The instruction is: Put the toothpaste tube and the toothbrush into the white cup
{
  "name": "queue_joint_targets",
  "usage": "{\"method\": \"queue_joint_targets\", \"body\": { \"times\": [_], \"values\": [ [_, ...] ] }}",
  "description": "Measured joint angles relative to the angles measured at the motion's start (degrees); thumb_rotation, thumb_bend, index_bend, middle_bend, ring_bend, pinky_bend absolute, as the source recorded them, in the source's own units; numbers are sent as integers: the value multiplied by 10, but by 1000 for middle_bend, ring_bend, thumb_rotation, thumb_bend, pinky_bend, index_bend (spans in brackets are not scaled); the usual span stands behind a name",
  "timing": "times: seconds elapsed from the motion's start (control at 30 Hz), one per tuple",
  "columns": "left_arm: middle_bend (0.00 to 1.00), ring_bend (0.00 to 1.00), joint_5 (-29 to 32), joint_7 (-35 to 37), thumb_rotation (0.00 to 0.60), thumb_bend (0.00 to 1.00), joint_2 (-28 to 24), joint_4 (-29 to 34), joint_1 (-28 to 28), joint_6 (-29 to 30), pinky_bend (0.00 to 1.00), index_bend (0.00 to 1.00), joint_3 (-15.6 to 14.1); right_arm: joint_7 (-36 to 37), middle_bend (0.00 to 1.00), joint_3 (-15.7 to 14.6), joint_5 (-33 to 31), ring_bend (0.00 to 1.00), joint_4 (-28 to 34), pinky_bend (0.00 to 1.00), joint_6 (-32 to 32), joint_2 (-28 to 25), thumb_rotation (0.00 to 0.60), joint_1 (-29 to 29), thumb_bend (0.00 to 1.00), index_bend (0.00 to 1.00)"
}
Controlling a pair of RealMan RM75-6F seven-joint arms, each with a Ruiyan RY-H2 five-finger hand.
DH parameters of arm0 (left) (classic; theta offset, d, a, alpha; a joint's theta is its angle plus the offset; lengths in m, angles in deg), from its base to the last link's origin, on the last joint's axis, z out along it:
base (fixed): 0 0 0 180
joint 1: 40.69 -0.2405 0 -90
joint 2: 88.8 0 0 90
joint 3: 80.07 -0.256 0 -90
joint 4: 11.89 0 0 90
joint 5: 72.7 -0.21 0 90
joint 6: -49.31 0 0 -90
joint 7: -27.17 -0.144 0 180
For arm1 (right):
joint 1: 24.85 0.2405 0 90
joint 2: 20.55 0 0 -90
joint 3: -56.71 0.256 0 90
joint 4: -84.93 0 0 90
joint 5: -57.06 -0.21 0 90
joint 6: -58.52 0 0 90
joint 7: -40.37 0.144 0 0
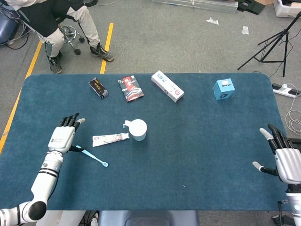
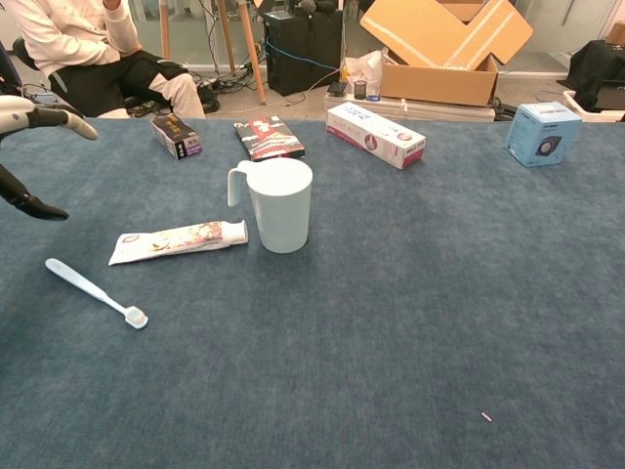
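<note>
- White cup [image 1: 138, 130] stands upright near the middle of the bench [image 1: 202, 155], handle turned to the far left, mouth open and nothing in it.
- Toothpaste tube [image 1: 110, 139] lies flat just left of the cup, cap end pointing at the cup and close to its base.
- Toothbrush [image 1: 92, 156] lies flat further left and nearer the front edge than the cup, head end turned toward the cup's side.
- Left hand [image 1: 64, 136] sits left of the cup, over the handle end of the toothbrush, fingers spread and pointing away from the robot, thumb out to the side, holding nothing.
- In the chest view only its fingertips [image 2: 47, 116] show, at the left border.
- Right hand [image 1: 286, 157] is far right of the cup at the bench's right edge, fingers apart, holding nothing.
- Wide bare cloth lies between the cup and that right hand.
- Behind the cup, along the far edge: a small dark box [image 1: 98, 87], a red-and-black packet [image 1: 130, 88], a long white box [image 1: 167, 86], and a blue box [image 1: 223, 89] well off to the right.
</note>
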Motion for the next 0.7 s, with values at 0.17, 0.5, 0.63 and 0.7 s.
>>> {"method": "queue_joint_targets", "body": {
  "times": [0.17,0.5,0.63,0.7],
  "values": [
    [0,0,27,-12,600,20,35,-40,31,-17,0,136,-2,8,0,2,-2,0,-2,180,-4,-3,600,0,41,135],
    [0,0,88,-26,600,20,88,-101,78,-48,0,160,-6,20,0,4,-3,0,-1,180,-8,-9,600,-2,41,135],
    [0,0,123,-19,600,20,97,-109,95,-69,0,186,-2,22,0,3,-2,0,-1,180,-9,-10,600,-2,41,135],
    [0,0,136,-15,600,20,105,-115,106,-74,0,199,0,23,0,3,-1,0,-1,180,-10,-10,600,-2,41,135]
  ]
}}
